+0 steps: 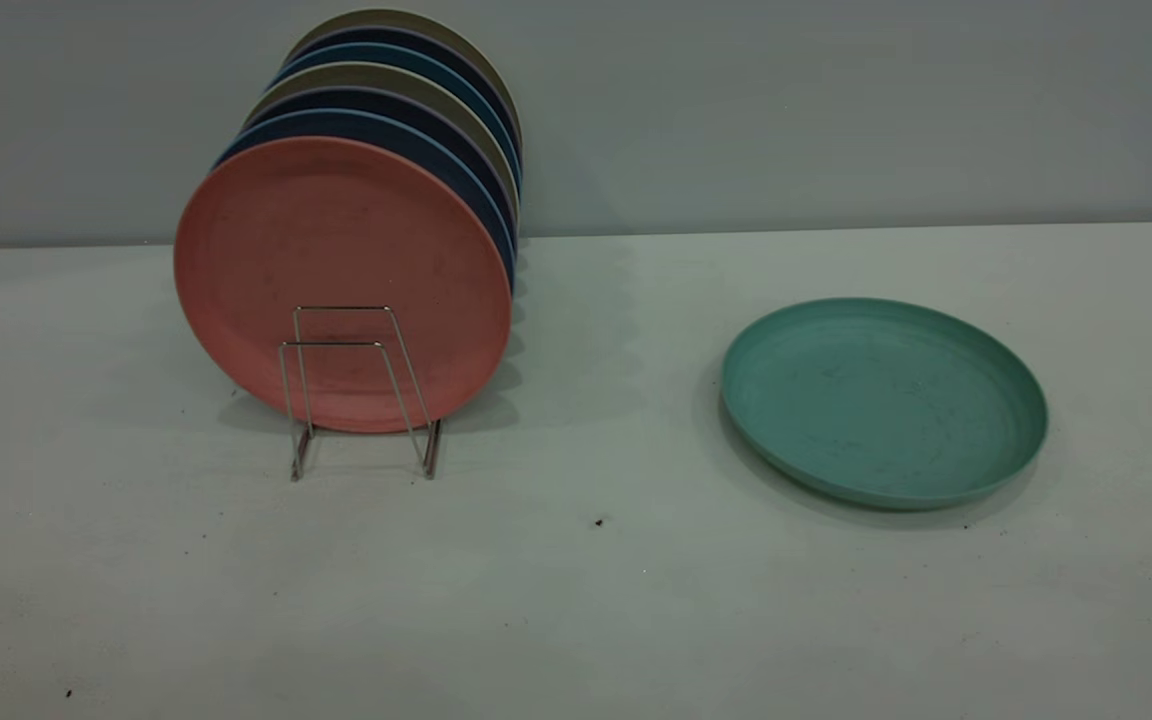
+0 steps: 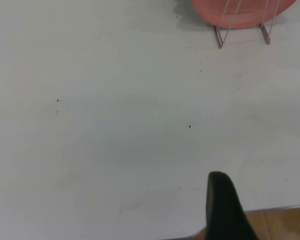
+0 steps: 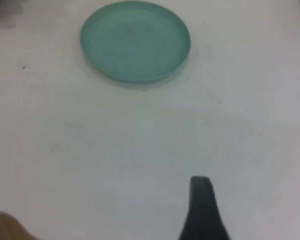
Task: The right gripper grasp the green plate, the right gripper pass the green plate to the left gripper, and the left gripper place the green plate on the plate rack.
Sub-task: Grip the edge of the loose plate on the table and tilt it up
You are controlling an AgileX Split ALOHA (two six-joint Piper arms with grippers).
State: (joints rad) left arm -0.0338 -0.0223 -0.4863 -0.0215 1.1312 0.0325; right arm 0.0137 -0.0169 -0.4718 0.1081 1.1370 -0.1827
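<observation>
Exterior view: we see the green plate (image 1: 883, 400) lying flat on the table (image 1: 576, 600), well apart from the plate rack (image 1: 361, 390).
Our wrist views each show one dark fingertip (image 2: 225, 210) over bare table; our left pincer is part open and our right one open. The rack holds upright plates, a pink plate (image 1: 341, 285) frontmost.

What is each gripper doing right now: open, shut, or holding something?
Left gripper: part open; it holds nothing and is well short of the plate rack.
Right gripper: open; it holds nothing, and the green plate lies flat on the table.
</observation>
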